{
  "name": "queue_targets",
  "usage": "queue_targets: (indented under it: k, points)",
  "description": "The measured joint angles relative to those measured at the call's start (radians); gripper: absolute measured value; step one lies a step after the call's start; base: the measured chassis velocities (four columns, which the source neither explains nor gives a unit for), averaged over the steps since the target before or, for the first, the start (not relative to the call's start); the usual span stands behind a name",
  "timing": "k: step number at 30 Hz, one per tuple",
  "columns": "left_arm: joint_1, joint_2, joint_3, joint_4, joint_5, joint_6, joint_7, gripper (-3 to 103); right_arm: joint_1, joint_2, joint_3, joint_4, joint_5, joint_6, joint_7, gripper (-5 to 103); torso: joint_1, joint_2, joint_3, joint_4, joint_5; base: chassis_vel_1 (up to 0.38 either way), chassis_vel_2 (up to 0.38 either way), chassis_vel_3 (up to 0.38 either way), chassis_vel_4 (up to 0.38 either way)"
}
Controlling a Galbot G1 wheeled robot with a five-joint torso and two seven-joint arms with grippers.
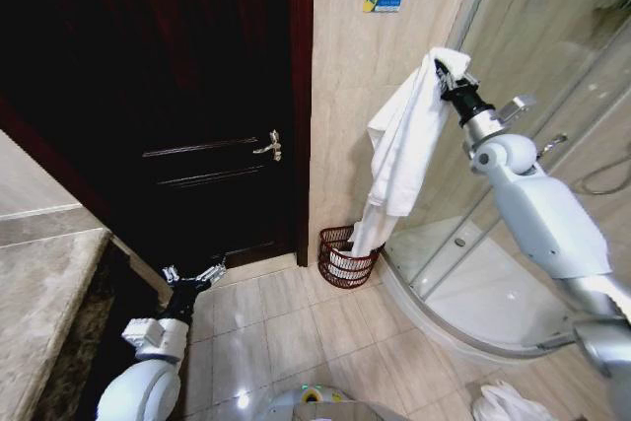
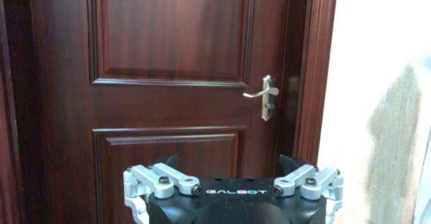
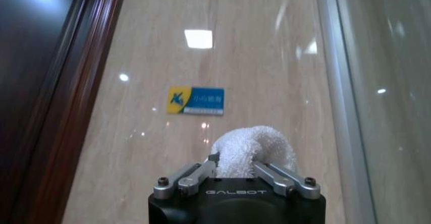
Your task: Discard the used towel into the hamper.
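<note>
We are holding the towel (image 1: 402, 140) high with our right gripper (image 1: 441, 73), at about 1 o'clock in the head view, close to the beige wall. The fingers are closed on the top fold of the white cloth, and the rest is hanging down in a long drape. Its lower end is reaching the rim of the hamper (image 1: 345, 256), which is standing on the floor tiles at the foot of the wall, between the dark door (image 1: 187, 96) and the curved shower base (image 1: 463, 288). We think the arm is lifting so high because the towel is long — in this way the cloth is hanging straight above the basket and could fall into it, not beside it.

Our left gripper (image 1: 194, 276) is waiting low, at about 7 o'clock, pointing to the door; its fingers are spread wide and are holding nothing.

The right wrist view is giving us what the head view cannot: the bunched towel (image 3: 253, 151) pinched between the two fingers (image 3: 195, 177), and the blue and yellow sticker (image 3: 196, 101) on the wall just ahead. The left wrist view is showing the door handle (image 2: 265, 96) and the open left gripper (image 2: 232, 183) — the hamper and the hanging drape we are seeing from the head.
</note>
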Motion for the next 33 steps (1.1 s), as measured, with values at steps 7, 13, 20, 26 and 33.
queue_targets:
  k: [7, 13, 20, 26, 33]
  points:
    - [0.000, 0.000, 0.000, 0.000, 0.000, 0.000, 0.000, 98, -0.062, 0.027, 0.014, -0.010, -0.033, 0.008, -0.002, 9, 0.000, 0.000, 0.000, 0.0001, 0.0001, 0.000, 0.000, 0.000, 0.000]
    - [0.000, 0.000, 0.000, 0.000, 0.000, 0.000, 0.000, 98, -0.107, 0.043, 0.020, -0.013, -0.053, 0.015, -0.005, 9, 0.000, 0.000, 0.000, 0.0001, 0.0001, 0.000, 0.000, 0.000, 0.000]
    - [0.000, 0.000, 0.000, 0.000, 0.000, 0.000, 0.000, 98, -0.227, 0.086, 0.036, 0.022, -0.118, 0.032, -0.003, 9, 0.000, 0.000, 0.000, 0.0000, 0.0003, 0.000, 0.000, 0.000, 0.000]
    - [0.000, 0.000, 0.000, 0.000, 0.000, 0.000, 0.000, 98, -0.297, 0.122, 0.052, 0.046, -0.163, 0.046, 0.004, 9, 0.001, 0.002, 0.001, 0.0002, -0.0001, 0.000, 0.000, 0.000, 0.000]
    - [0.000, 0.000, 0.000, 0.000, 0.000, 0.000, 0.000, 98, -0.334, 0.143, 0.075, 0.054, -0.182, 0.052, -0.006, 9, 0.009, 0.018, 0.009, 0.0001, -0.0001, 0.000, 0.000, 0.000, 0.000]
